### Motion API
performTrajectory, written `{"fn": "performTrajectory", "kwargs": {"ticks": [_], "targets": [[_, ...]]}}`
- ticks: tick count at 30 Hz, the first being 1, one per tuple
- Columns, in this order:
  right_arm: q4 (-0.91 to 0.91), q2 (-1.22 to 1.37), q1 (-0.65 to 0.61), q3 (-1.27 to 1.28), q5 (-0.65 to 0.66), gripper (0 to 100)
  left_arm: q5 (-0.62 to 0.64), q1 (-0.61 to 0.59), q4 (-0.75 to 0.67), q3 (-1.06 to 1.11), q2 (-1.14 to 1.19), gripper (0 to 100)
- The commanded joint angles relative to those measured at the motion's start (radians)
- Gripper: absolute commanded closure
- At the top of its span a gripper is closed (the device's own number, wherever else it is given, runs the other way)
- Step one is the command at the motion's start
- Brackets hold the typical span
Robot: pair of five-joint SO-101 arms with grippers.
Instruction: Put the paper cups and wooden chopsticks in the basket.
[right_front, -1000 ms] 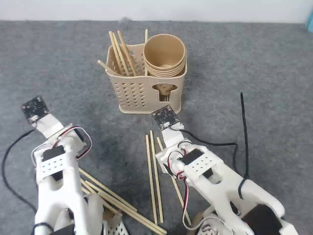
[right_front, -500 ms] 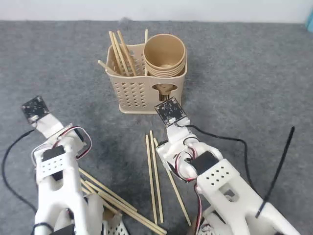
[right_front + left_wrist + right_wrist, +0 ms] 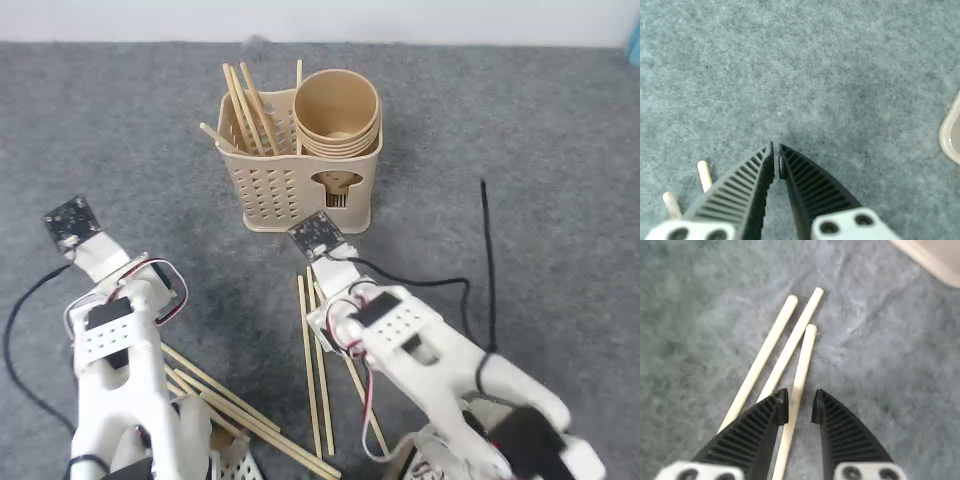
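Grey carpet [image 3: 520,150] with the basket [image 3: 300,190] at the back. The stacked paper cups [image 3: 337,105] are in its right side, with some chopsticks [image 3: 245,105] standing beside them. Three loose chopsticks [image 3: 790,347] lie just in front of the basket, and the right gripper [image 3: 799,407] hovers over them, slightly spread, with one stick under the gap. The left gripper [image 3: 776,150] is pressed nearly together and empty, with two stick ends [image 3: 703,175] beside it.

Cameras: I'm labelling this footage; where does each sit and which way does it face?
High view: fixed above, looking down on the beige perforated plastic basket and both white arms.
Left wrist view: on the left arm, facing down at grey carpet past the black left claw.
Right wrist view: on the right arm, facing down past the black right claw.
Shared: high and right wrist views show three pale wooden chopsticks.
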Motion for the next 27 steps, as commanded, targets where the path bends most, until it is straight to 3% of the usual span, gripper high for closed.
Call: {"fn": "performTrajectory", "kwargs": {"ticks": [1,8,11,14,22,27], "targets": [[-0.018,0.071,-0.007,-0.112,0.012,91.1,0.000,-0.002,-0.028,-0.039,0.002,98],[-0.018,0.200,-0.010,-0.170,0.014,91.9,0.000,-0.002,-0.028,-0.039,0.002,98],[-0.005,0.216,-0.008,-0.170,0.012,99.8,0.000,-0.002,-0.028,-0.039,0.002,98],[0.061,0.170,-0.007,-0.172,0.012,99.5,0.000,-0.002,-0.028,-0.039,0.002,98],[0.225,-0.259,-0.010,-0.175,0.017,99.2,0.000,-0.002,-0.028,-0.039,0.002,98],[0.208,-0.611,-0.010,-0.175,0.032,99.2,0.000,-0.002,-0.028,-0.039,0.002,98]]}}
